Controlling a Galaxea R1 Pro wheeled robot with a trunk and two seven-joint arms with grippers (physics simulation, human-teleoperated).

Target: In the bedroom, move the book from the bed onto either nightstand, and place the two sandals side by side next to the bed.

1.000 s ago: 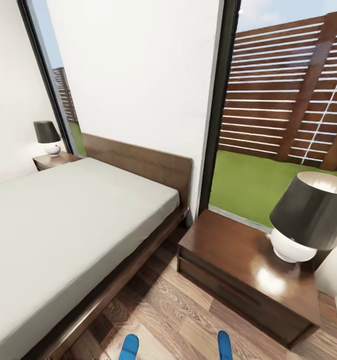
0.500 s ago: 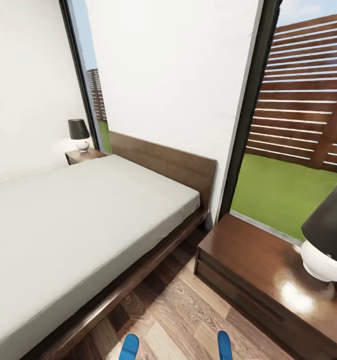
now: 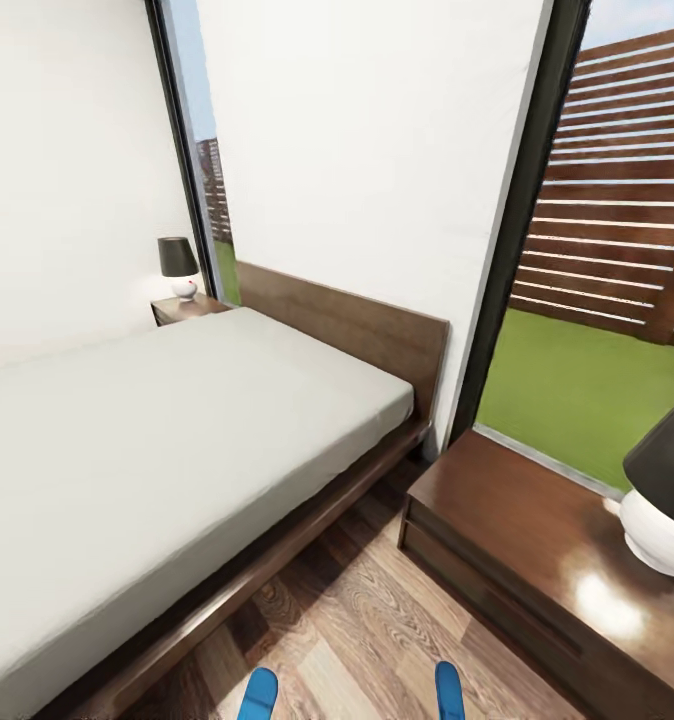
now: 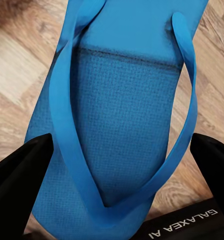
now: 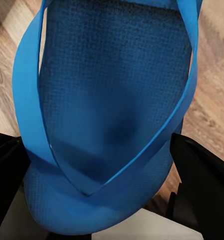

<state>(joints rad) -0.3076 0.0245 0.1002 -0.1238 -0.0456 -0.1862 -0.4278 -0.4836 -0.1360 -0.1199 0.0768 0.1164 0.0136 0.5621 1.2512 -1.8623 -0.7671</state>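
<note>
View swung left; fingers (image 4: 17, 175) flank sandal (image 4: 116, 100).

A home bedroom: bed (image 3: 177, 440), lamp-topped nightstand (image 3: 537, 560), wood-plank floor (image 3: 367, 630), tall garden windows (image 3: 617, 280).

We can read just 1 marking, white capital letters spelling "GALAXEA AI", printed upside down on a black robot part (image 4: 184, 226) at the picture's edge, just beside the blue sandal (image 4: 124, 115).
</note>
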